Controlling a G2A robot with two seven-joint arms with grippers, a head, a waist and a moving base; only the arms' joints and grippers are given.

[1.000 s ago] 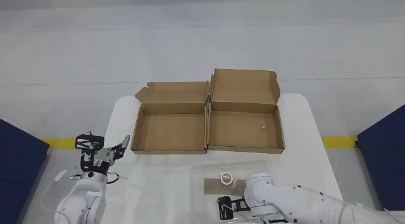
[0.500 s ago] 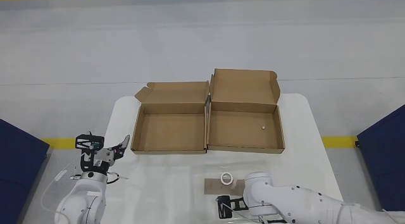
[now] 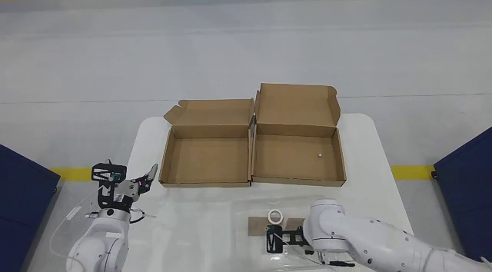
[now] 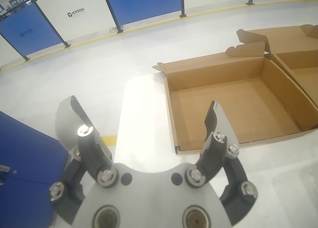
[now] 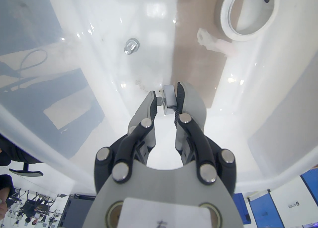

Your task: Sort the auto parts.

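Your right gripper (image 5: 166, 95) has moved a little toward the far side since a second ago, and its jaws are clamped on a small metal part (image 5: 170, 101) just above the floor of the clear bin (image 5: 149, 10), near the ring (image 5: 248, 7). The left gripper (image 4: 145, 117) rests at the near left beside the left box (image 3: 206, 160), jaws wide apart. Be careful: the part seems held only at the tips, so I think a quick swing out of the bin could let it twist and fall.

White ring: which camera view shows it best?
The right wrist view: the white ring appears large, with its rim, hollow middle and a small dark hole in its inner wall plain. The top view gives the ring as a tiny white circle. The left wrist view faces an open cardboard box.
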